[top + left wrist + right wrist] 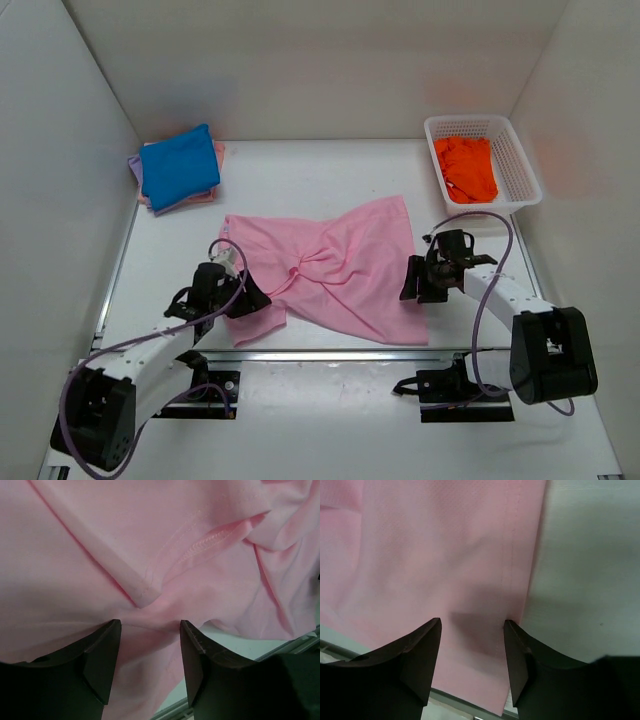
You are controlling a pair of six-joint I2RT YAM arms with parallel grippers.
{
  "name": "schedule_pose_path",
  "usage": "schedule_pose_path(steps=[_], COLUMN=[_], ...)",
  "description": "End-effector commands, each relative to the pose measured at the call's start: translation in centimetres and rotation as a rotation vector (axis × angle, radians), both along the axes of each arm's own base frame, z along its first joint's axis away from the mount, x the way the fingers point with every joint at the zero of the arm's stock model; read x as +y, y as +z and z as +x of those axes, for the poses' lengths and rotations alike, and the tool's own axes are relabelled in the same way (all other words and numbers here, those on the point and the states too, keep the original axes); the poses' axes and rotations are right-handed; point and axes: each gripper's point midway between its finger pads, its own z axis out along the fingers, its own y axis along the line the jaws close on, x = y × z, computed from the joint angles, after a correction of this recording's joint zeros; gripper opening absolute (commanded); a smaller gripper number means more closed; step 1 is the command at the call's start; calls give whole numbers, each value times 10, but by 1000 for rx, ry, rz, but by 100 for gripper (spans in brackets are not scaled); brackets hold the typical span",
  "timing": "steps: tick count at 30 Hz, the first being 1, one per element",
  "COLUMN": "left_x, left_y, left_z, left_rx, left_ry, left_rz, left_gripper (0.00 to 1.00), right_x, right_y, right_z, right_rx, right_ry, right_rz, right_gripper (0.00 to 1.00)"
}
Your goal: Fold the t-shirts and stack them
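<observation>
the left gripper (243,297) holds its dark fingers (102,655) spread, pinching nothing, low over the near-left corner of the light pink t-shirt (345,270), and the right gripper (414,281) is likewise parted at its stitched right hem. the soft shirt lies on the white table (300,170), puckered at its middle. far left a folded bright blue t-shirt (178,165) tops a stack (165,206); far right an orange t-shirt (467,168) fills a white lattice basket (522,172).
</observation>
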Motion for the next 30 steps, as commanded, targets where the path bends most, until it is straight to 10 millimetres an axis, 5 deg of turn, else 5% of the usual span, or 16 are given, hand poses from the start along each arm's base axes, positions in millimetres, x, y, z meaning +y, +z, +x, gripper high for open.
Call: schedule_pose_path(steps=[1, 5, 8, 9, 13, 18, 23, 25, 28, 30], left_x=[-10, -10, -9, -9, -13, -5, 5, 11, 14, 17], left_y=[8, 0, -2, -3, -5, 30, 36, 32, 28, 26], left_z=[19, 29, 35, 35, 35, 49, 40, 36, 30, 26], left_rx=[-59, -30, -19, -16, 14, -77, -81, -78, -73, -73], left_ry=[-6, -2, -9, -6, -49, -31, -42, -33, -23, -16], left_rz=[1, 38, 67, 68, 58, 66, 87, 98, 99, 96], left_gripper=[62, 62, 59, 55, 1, 0, 0, 13, 14, 33], right_x=[-3, -1, 0, 1, 2, 3, 3, 5, -12, -23], right_y=[-1, -7, -11, -9, -1, 56, 101, 108, 123, 132], right_z=[15, 17, 16, 17, 22, 59, 99, 117, 147, 166], right_rx=[-34, -19, -5, -9, -24, -178, -262, -273, -335, -404], right_ry=[-20, -24, -16, -12, -2, -24, -55, -56, -153, -214], right_rz=[-57, -65, -52, -49, -36, 25, 207, 212, 207, 185], right_gripper=[51, 36, 2, 0, 0, 0, 0, 0, 0, 1])
